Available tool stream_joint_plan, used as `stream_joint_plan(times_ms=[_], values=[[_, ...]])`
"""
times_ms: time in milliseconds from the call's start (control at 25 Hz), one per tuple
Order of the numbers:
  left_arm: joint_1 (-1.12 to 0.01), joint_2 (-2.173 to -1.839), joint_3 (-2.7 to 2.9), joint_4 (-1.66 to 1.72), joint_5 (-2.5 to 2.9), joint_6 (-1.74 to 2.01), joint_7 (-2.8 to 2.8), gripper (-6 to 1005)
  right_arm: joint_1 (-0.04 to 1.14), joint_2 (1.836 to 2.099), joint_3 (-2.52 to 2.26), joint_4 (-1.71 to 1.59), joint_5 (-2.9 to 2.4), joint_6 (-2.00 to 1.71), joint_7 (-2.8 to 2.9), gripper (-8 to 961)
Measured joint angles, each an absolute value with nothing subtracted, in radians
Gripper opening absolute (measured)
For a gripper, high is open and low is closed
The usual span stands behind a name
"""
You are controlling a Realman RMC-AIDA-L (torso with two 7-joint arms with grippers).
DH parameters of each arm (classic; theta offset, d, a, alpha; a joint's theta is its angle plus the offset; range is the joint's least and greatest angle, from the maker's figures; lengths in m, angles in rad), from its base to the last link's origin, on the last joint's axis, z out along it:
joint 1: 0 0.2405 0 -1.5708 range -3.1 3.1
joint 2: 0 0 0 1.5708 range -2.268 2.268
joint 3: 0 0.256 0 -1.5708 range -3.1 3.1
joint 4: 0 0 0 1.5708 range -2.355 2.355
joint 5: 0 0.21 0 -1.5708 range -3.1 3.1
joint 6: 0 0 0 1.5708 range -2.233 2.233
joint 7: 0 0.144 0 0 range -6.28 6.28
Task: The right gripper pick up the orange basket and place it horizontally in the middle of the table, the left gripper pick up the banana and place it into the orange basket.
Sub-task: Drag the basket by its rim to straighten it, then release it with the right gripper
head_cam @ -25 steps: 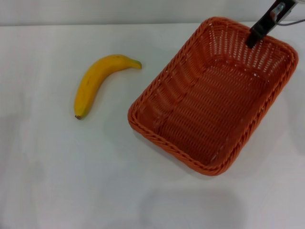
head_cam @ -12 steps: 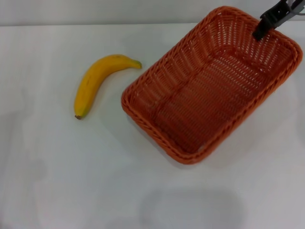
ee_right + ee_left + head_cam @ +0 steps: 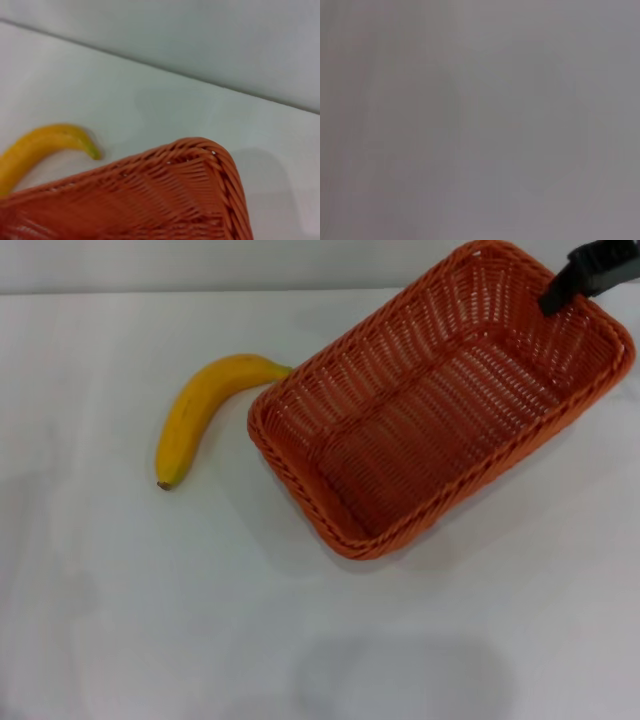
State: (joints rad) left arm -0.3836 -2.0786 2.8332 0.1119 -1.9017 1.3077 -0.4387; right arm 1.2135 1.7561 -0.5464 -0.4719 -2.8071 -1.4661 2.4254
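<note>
Right claw [image 3: 556,298] on woven orange basket [image 3: 440,400] rim; smooth curved banana [image 3: 195,412] alongside

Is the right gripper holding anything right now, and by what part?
Yes: the right gripper holds the orange basket by its far right rim.

Only the right gripper [image 3: 560,298] shows: slim, matte black, with narrow tapering jaws.
</note>
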Motion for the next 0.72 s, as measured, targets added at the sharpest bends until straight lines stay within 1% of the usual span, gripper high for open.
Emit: stream_joint_plan(times_ms=[240,400,560,640,720], values=[[-0.392,-2.078,2.833,0.103,-1.902,1.307,-0.439,886,1.133,1.733,-0.522,-0.477,-2.689,-1.493,2.44,173],[-0.407,-2.077,2.837,0.096,-1.902,1.307,-0.439,886,1.075,1.733,-0.477,-0.489,-2.633,-1.502,2.442,173],[-0.416,-2.077,2.839,0.087,-1.902,1.306,-0.439,885,1.01,1.74,-0.454,-0.533,-2.547,-1.52,2.459,173],[-0.418,-2.077,2.839,0.087,-1.902,1.306,-0.439,885,0.971,1.752,-0.454,-0.571,-2.494,-1.527,2.478,174],[-0.418,-2.077,2.838,0.087,-1.902,1.305,-0.439,885,0.933,1.776,-0.459,-0.632,-2.466,-1.53,2.505,174]])
